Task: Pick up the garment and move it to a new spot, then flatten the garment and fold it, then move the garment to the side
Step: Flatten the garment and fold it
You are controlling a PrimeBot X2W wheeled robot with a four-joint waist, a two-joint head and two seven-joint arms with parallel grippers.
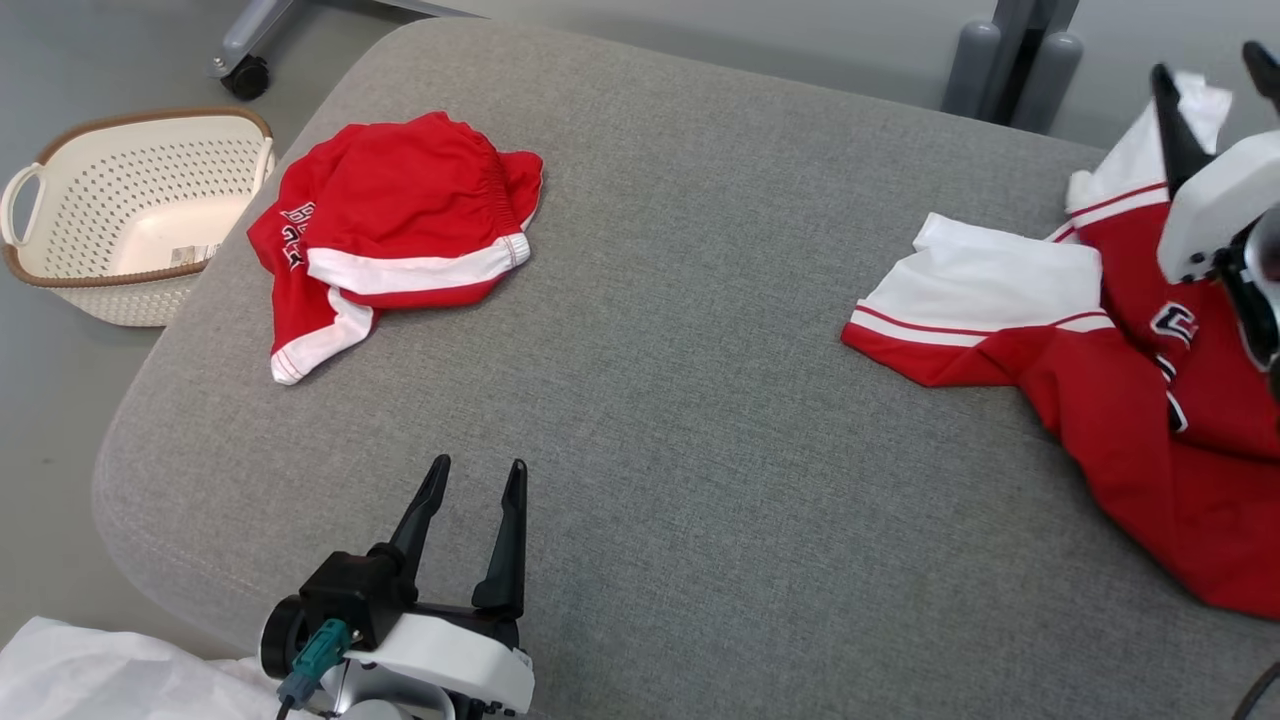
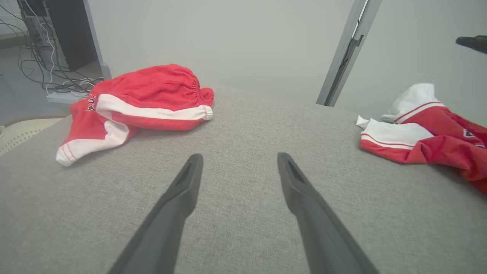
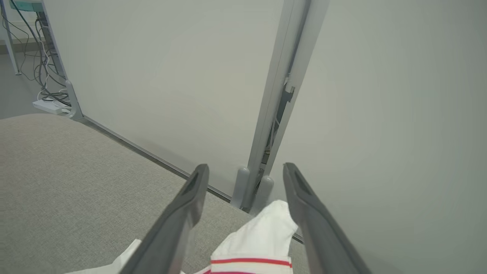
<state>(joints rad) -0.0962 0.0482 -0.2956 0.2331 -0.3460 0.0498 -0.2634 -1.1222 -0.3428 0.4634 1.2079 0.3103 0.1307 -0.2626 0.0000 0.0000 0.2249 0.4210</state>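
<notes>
A padded grey tabletop [image 1: 700,300] carries two garments. The red-and-white jersey [image 1: 1120,400] sprawls crumpled along the right edge, one white sleeve spread flat toward the middle and another bunched at the far right corner. Red shorts [image 1: 400,210] with white trim lie heaped near the far left corner, well apart from the jersey. A perforated cream basket [image 1: 120,303] stands on the floor off the left edge. The left gripper [image 1: 478,465] hovers at the near edge, its fingers spread wide and empty. The right gripper [image 1: 1208,62] is above the jersey's bunched sleeve, fingers wide apart, clamping nothing.
</notes>
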